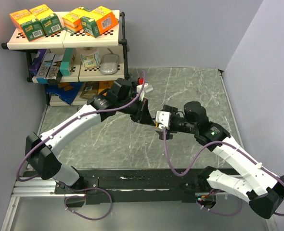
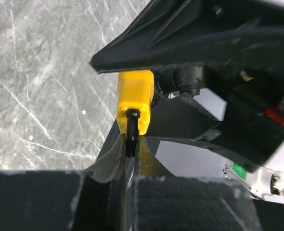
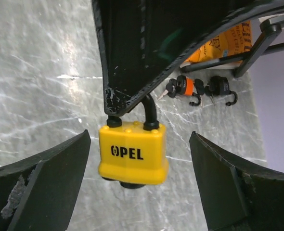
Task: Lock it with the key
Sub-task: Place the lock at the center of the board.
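A yellow padlock marked OPEL (image 3: pixel 132 153) hangs in the air by its black shackle (image 2: pixel 131 129). My left gripper (image 2: pixel 130 144) is shut on that shackle from above; the padlock body (image 2: pixel 135 98) shows just beyond its fingertips. My right gripper (image 3: pixel 139 139) is open, one finger on each side of the padlock with clear gaps, touching nothing. A dark round stub sticks out under the padlock's base; I cannot tell what it is. Keys with black and orange heads (image 3: pixel 185 87) lie on the table behind. In the top view both grippers meet at mid-table around the padlock (image 1: pixel 157 126).
A three-tier shelf (image 1: pixel 65 43) with orange and green boxes stands at the back left, its leg near the keys (image 3: pixel 257 45). The grey marble table (image 1: pixel 195 86) stretches around the arms. Walls close in on the left, back and right.
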`<state>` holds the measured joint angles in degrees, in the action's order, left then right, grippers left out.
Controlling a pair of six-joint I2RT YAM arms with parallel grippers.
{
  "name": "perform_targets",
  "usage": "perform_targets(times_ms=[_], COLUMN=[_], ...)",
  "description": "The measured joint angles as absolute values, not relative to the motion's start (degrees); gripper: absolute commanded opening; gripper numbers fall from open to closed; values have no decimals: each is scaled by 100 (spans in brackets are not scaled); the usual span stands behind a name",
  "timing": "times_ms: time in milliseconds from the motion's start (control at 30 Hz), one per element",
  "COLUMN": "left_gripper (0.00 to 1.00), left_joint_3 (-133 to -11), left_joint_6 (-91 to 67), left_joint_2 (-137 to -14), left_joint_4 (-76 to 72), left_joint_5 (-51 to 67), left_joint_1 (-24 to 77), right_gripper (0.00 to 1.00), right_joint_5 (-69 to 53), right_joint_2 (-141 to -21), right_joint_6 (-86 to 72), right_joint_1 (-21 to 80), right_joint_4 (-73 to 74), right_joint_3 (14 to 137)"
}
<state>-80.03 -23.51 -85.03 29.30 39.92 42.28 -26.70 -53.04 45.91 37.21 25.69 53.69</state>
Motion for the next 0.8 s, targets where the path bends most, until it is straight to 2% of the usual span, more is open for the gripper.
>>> perform_targets(times_ms=[100, 267, 333, 367, 533, 633, 667, 733, 767, 800], left_gripper=[1, 1, 1, 1, 1, 1, 1, 17, 39, 51], left_joint_3=[-8003, -7994, -7994, -7994, -7994, -7994, -7994, -7994, -7994, -7994], left_joint_6=[-2401, -2497, -2502, -2508, -2528, -2539, -2539, -2541, -2541, -2547], left_joint_2=[-8503, -8503, -8503, -8503, -8523, -8547, -8554, -8576, -8589, -8593], left_joint_4=[2906, 2838, 2832, 2829, 2755, 2727, 2722, 2709, 2703, 2696], left_joint_5=[4049, 4095, 4112, 4115, 4115, 4112, 4112, 4115, 4115, 4112], left_joint_1=[4195, 4143, 4125, 4119, 4097, 4093, 4093, 4093, 4093, 4091], right_gripper=[78, 76, 72, 65, 52, 39, 28, 15, 6, 2], right_joint_5=[-2536, -2377, -2338, -2331, -2287, -2241, -2231, -2200, -2187, -2178], right_joint_2=[-5321, -5319, -5319, -5319, -5319, -5317, -5317, -5317, -5317, -5317], right_joint_6=[4786, 4958, 5002, 5024, 5087, 5113, 5118, 5131, 5124, 5098], right_joint_1=[3800, 3924, 3951, 3955, 3964, 3975, 3977, 3977, 3977, 3977], right_joint_4=[2460, 2233, 2180, 2178, 2185, 2187, 2189, 2196, 2200, 2206], right_joint_3=[5282, 5231, 5216, 5216, 5212, 5212, 5212, 5207, 5205, 5205])
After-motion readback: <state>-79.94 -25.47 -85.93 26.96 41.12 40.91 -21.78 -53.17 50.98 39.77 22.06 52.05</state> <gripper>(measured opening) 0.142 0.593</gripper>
